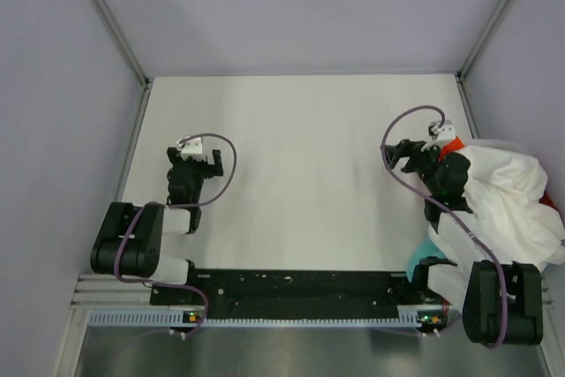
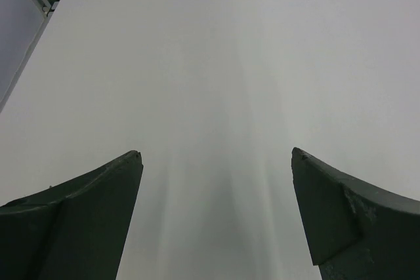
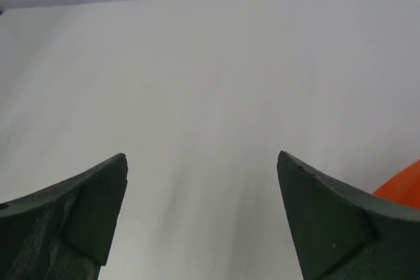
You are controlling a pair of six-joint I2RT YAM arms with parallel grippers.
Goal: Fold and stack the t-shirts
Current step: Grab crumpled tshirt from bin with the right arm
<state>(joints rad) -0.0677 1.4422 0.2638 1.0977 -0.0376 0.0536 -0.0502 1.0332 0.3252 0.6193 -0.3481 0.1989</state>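
A pile of t-shirts is seen at the right edge of the table. The pile is crumpled up and not folded. Most of it is taken up by a big white t-shirt. A bit of orange cloth is seen poking out at the far end of the pile. A bit of teal cloth is seen at the near end, close to the base of the right arm. The right arm is seen right up against the left side of the white t-shirt.

The right gripper is held just beside the far end of the pile, on its left. It is pointed out over the table, away from the cloth. Its 2 jaws are spread wide apart and nothing is gripped by them. Only table is seen in the gap. In the right wrist view, the orange cloth is seen low on the right, outside one finger and not between the jaws.

The left gripper is held over the left side of the table, well apart from the pile. Its 2 jaws are spread wide apart too, and nothing is gripped. Only table is seen between its fingers.
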